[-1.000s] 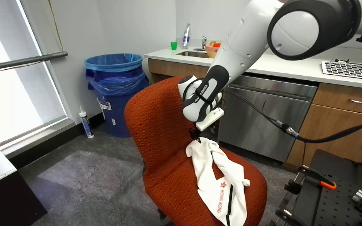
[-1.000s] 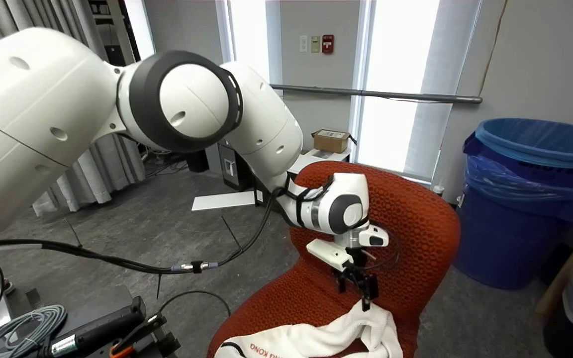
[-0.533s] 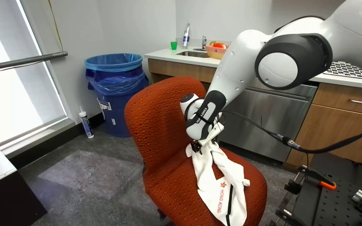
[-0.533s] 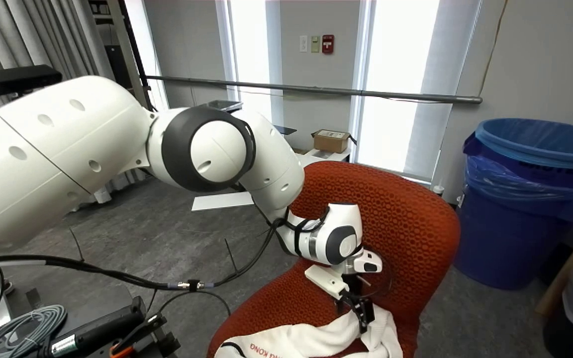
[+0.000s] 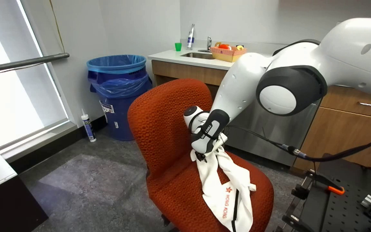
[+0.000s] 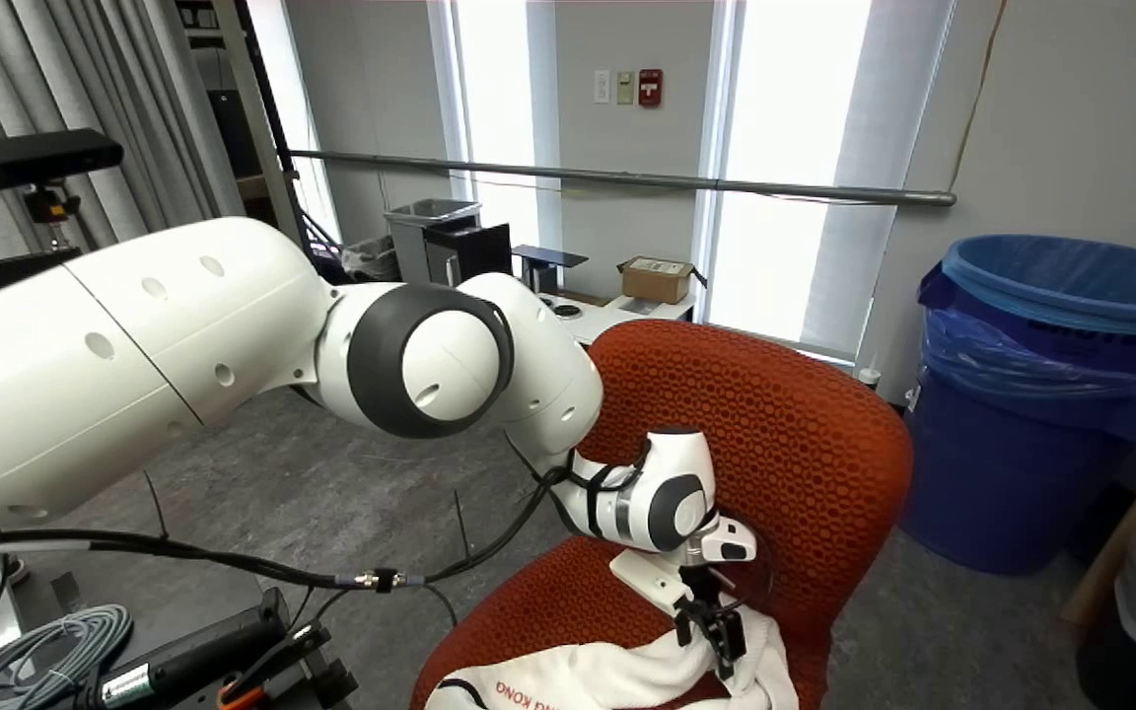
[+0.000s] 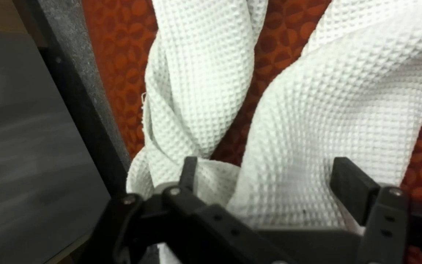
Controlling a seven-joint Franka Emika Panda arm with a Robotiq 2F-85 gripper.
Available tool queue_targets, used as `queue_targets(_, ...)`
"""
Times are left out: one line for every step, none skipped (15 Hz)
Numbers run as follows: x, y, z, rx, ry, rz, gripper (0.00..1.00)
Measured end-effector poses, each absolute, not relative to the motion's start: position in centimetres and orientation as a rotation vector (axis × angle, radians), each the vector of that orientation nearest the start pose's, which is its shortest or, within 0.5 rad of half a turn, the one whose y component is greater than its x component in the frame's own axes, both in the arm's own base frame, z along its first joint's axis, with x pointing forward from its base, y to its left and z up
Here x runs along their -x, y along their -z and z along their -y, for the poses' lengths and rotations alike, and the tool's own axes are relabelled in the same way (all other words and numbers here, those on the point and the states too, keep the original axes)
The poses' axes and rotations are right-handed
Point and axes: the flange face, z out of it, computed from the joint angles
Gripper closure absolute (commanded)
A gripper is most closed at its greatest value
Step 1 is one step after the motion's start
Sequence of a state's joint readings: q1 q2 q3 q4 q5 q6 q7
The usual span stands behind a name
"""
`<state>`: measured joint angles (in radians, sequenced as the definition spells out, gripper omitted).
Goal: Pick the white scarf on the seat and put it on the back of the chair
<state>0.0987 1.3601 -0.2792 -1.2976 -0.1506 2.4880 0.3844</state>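
Coming down to grasp, the tool has its two fingers wide apart across the lower part of the wrist view, with a fold of the white scarf between them. Whether the fingertips touch the cloth cannot be told. The scarf lies on the seat of the orange-red chair, its bunched end near the foot of the backrest, beneath the tool. In an exterior view it runs from the middle of the frame down to the bottom edge, right of centre, with a red flower emblem, red lettering reading HONG KONG and a black stripe in its lower half. The arm comes in there from the upper right. In an exterior view the white wrist hangs in front of the backrest, and the tool points down at the folds near the bottom edge.

Left of the chair, towards the upper left, stands a lined blue bin, with a nozzled tube on the floor near it. At upper centre a white surface carries a green cup and a basket. In an exterior view a cardboard box sits above centre, and coiled grey cable lies at lower left.
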Motion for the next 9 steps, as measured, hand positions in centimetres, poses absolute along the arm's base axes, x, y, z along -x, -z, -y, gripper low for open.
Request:
queue_targets(-65.58, 8.49, 8.94, 3.497, -0.168, -0.423, 0.51)
queue_targets(-65.73, 8.65, 8.87, 3.498, -0.16, -0.423, 0.59)
queue_targets(-65.91, 8.67, 8.79, 3.498, -0.152, -0.424, 0.67)
queue_targets(-66.06, 8.65, 8.73, 3.498, -0.145, -0.423, 0.76)
queue_targets(-66.16, 8.61, 8.7, 3.498, -0.14, -0.423, 0.84)
queue_targets(-66.19, 8.59, 8.69, 3.497, -0.139, -0.422, 0.93)
queue_targets(-66.2, 8.58, 8.68, 3.497, -0.138, -0.423, 1.0)
queue_targets(-66.2, 8.58, 8.68, 3.497, -0.138, -0.423, 1.0)
queue_targets(-66.2, 8.58, 8.68, 3.497, -0.138, -0.424, 1.0)
